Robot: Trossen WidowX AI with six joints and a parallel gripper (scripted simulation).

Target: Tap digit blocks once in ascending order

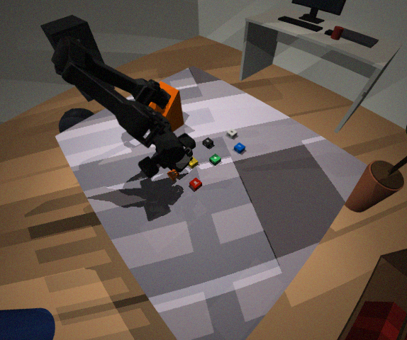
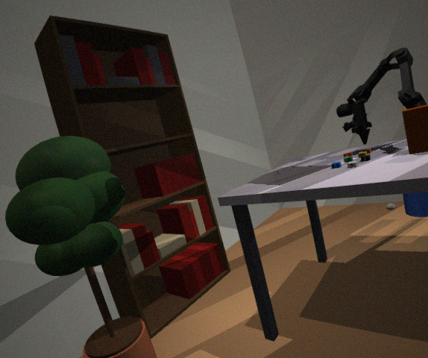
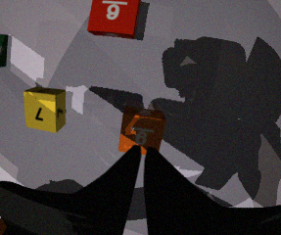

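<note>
My gripper (image 2: 364, 142) (image 3: 142, 152) is shut, its tips close together and holding nothing. It hangs above the table, with the tips over the near edge of the orange block (image 1: 173, 174) (image 3: 154, 128) in the wrist view. That block's shaded, underlined digit looks like a 6. The yellow block (image 1: 193, 162) (image 3: 36, 105) shows a 7. The red block (image 1: 196, 183) (image 3: 112, 22) shows an underlined 9, upside down in the wrist view. Green (image 1: 215, 159), black (image 1: 208, 142), white (image 1: 231, 133) and blue (image 1: 239, 147) blocks stand farther off, their digits too small or cut off to read surely.
An orange box-like object (image 1: 176, 110) (image 2: 422, 129) stands on the table (image 1: 181, 241) near the arm's base. The arm's shadow falls across the orange block and the surface beside it. A desk, a potted plant and a bookshelf stand away from the table.
</note>
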